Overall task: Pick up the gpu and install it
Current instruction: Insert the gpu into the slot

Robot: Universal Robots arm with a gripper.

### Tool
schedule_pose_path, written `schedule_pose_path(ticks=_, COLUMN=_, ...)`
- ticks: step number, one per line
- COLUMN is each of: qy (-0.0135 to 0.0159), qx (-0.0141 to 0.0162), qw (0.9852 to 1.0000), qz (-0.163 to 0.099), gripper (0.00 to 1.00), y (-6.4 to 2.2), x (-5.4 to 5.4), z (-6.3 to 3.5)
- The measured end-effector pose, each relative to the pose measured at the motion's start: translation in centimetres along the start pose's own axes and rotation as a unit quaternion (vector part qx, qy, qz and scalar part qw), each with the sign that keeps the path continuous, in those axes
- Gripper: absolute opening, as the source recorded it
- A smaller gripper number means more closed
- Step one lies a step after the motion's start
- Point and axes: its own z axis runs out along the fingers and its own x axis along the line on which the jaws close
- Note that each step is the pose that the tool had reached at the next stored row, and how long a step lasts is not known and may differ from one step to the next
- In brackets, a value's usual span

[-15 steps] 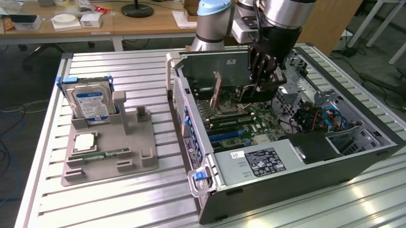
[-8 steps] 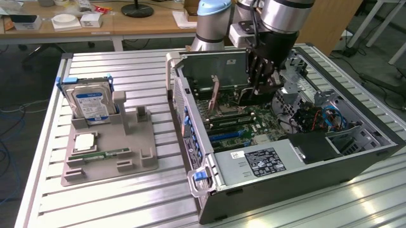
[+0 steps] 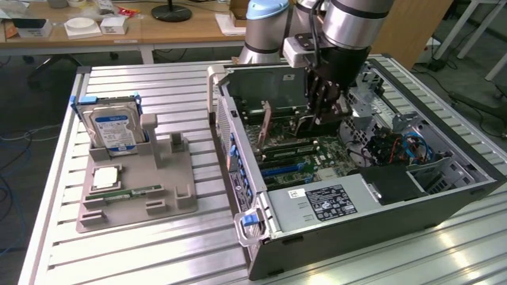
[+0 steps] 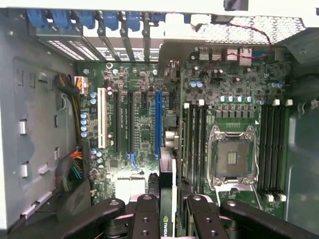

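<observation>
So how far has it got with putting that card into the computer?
Picking up looks done: the pincer is shut on the graphics card, away from the grey holder. In hand: the card hangs inside the open computer case, over the circuit board beside the blue slot. Left: it doesn't look seated yet.

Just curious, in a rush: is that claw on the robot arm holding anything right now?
Gripper: closed on the thin flat dark gpu card, held edge-on above the green motherboard.
</observation>
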Motion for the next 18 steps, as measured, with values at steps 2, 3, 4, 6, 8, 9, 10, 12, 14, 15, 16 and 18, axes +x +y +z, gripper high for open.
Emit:
schedule_pose_path(ticks=2, qy=-0.0002, qx=0.0, qw=1.0, qz=0.0, gripper=0.26, y=0.24, x=0.1, z=0.2)
schedule_pose_path(ticks=3, qy=-0.0001, qx=0.0, qw=1.0, qz=0.0, gripper=0.26, y=0.34, x=0.1, z=0.36)
schedule_pose_path(ticks=4, qy=-0.0001, qx=0.0, qw=1.0, qz=0.0, gripper=0.26, y=0.41, x=0.1, z=0.53)
schedule_pose_path(ticks=6, qy=-0.0001, qx=0.0, qw=1.0, qz=0.0, gripper=0.26, y=0.53, x=0.1, z=0.89)
schedule_pose_path(ticks=8, qy=-0.0001, qx=0.0, qw=1.0, qz=0.0, gripper=0.26, y=0.62, x=0.2, z=1.26)
schedule_pose_path(ticks=9, qy=-0.0001, qx=0.0, qw=1.0, qz=0.0, gripper=0.26, y=0.71, x=0.2, z=1.44)
schedule_pose_path(ticks=10, qy=-0.0001, qx=0.0, qw=1.0, qz=0.0, gripper=0.26, y=0.85, x=0.2, z=1.54)
schedule_pose_path(ticks=12, qy=0.0, qx=-0.0001, qw=1.0, qz=0.0, gripper=0.26, y=1.1, x=0.2, z=1.63)
schedule_pose_path(ticks=14, qy=-0.0001, qx=-0.0001, qw=1.0, qz=-0.001, gripper=0.26, y=1.16, x=0.3, z=1.76)
schedule_pose_path(ticks=15, qy=-0.0001, qx=-0.0001, qw=1.0, qz=-0.001, gripper=0.26, y=1.16, x=0.4, z=1.82)
schedule_pose_path(ticks=16, qy=-0.0001, qx=-0.0001, qw=1.0, qz=-0.001, gripper=0.26, y=1.16, x=0.5, z=1.88)
schedule_pose_path(ticks=18, qy=-0.0002, qx=0.0001, qw=1.0, qz=0.0, gripper=0.26, y=1.19, x=0.7, z=2.05)
